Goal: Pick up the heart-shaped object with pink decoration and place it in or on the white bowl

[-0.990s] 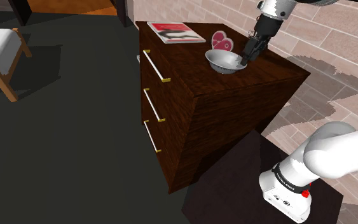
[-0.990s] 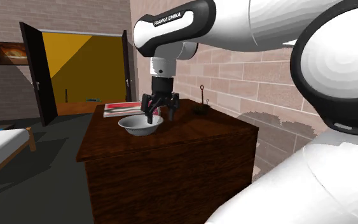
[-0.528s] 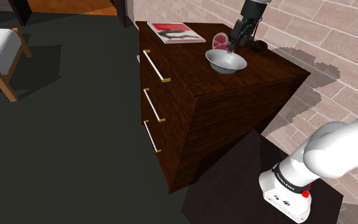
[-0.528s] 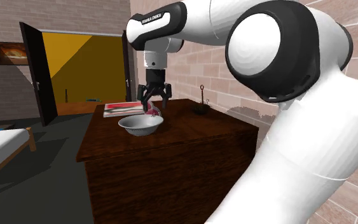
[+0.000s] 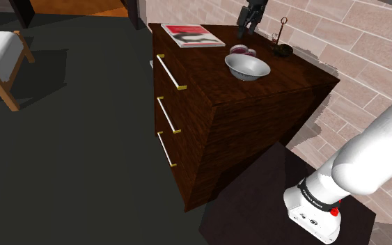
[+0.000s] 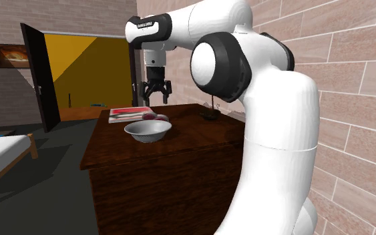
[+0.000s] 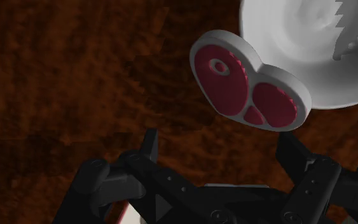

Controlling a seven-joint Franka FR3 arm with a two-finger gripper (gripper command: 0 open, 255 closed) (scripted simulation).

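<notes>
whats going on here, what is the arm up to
A white robot arm is working over a dark wooden dresser. Its black hand hangs open and empty above the heart-shaped piece, which lies flat on the dresser top right beside the pale bowl, not in it. The placing is not yet done.

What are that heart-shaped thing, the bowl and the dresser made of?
Heart-shaped object: smooth pale-grey body with matte dark-pink inlays; possibly plastic or ceramic, hard to tell. Bowl: glossy grey-white with soft highlights, maybe metal or glazed ceramic. Dresser: dark reddish wood, grain showing on its top.
</notes>
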